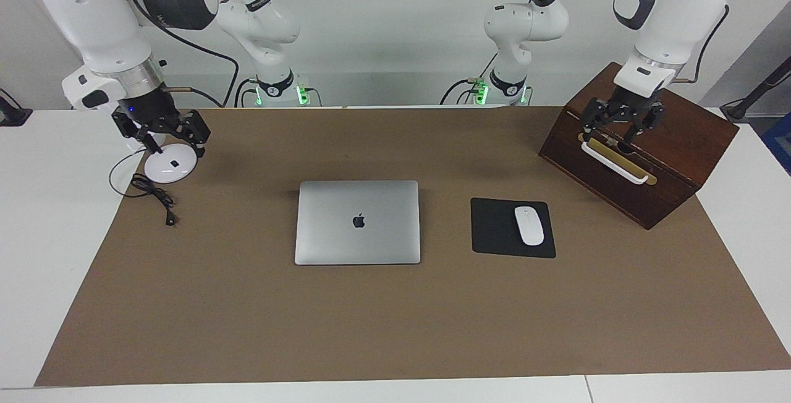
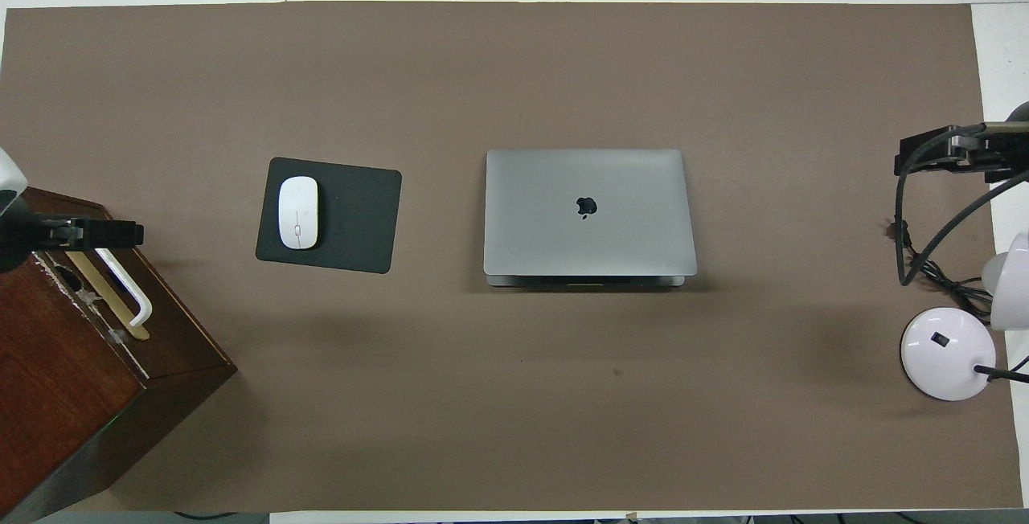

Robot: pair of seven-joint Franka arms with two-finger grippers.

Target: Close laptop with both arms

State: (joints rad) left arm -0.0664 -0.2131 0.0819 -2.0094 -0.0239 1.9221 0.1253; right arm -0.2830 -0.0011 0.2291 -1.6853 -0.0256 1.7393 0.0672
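Laptop (image 1: pixel 358 222) lid down, flat at centre of the brown mat (image 1: pixel 247 329); both arms off it.

Left gripper (image 1: pixel 621 123) hangs over the wooden box (image 1: pixel 667 162) at the left arm's end, about 2 o'clock from the laptop in the facing view, fingers spread, holding nothing. Right gripper (image 1: pixel 165 137) hangs beside the white round lamp base (image 1: pixel 170 166) at about 10 o'clock, fingers spread, holding nothing. Black mouse pad (image 1: pixel 497 228) with white mouse (image 1: pixel 529 225) lies beside the laptop at 3 o'clock, between laptop and box.

Robot lab: two bench-mounted arms (image 1: pixel 111 26)
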